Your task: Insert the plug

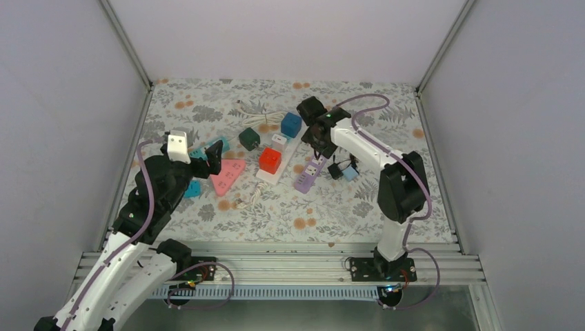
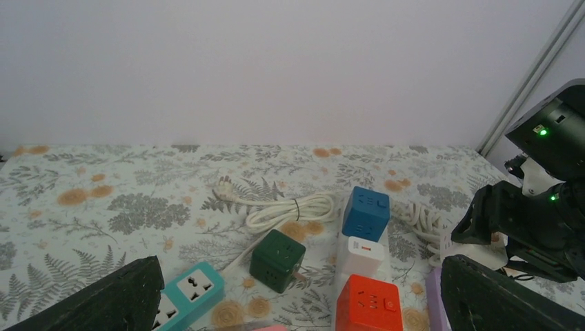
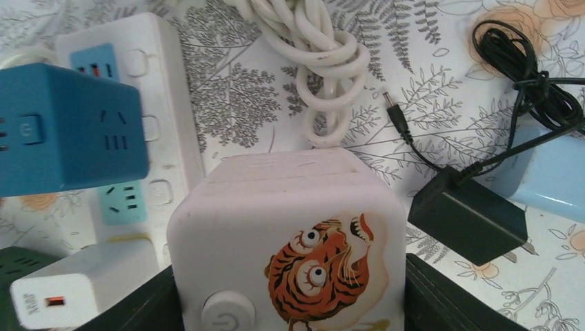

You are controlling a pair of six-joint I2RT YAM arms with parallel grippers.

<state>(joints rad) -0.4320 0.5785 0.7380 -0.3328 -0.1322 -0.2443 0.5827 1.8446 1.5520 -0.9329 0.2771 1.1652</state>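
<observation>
Right gripper (image 1: 319, 138): jaws clamped on white tiger-print cube (image 3: 290, 227); black adapter (image 3: 465, 217) just right of them.
Left gripper (image 2: 300, 303): jaws wide apart; green cube (image 2: 277, 260) apparently ahead, between them.

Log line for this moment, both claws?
right claw: shut on tiger cube, beside white strip | left claw: open, empty

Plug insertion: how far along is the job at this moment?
Done: the right gripper has gripped the white tiger-print cube plug. In hand: it holds the plug above the lavender power strip, beside the blue cube. Left: the plug is not yet seated in any socket; I cannot tell which one is meant. The left gripper is open and empty.
</observation>
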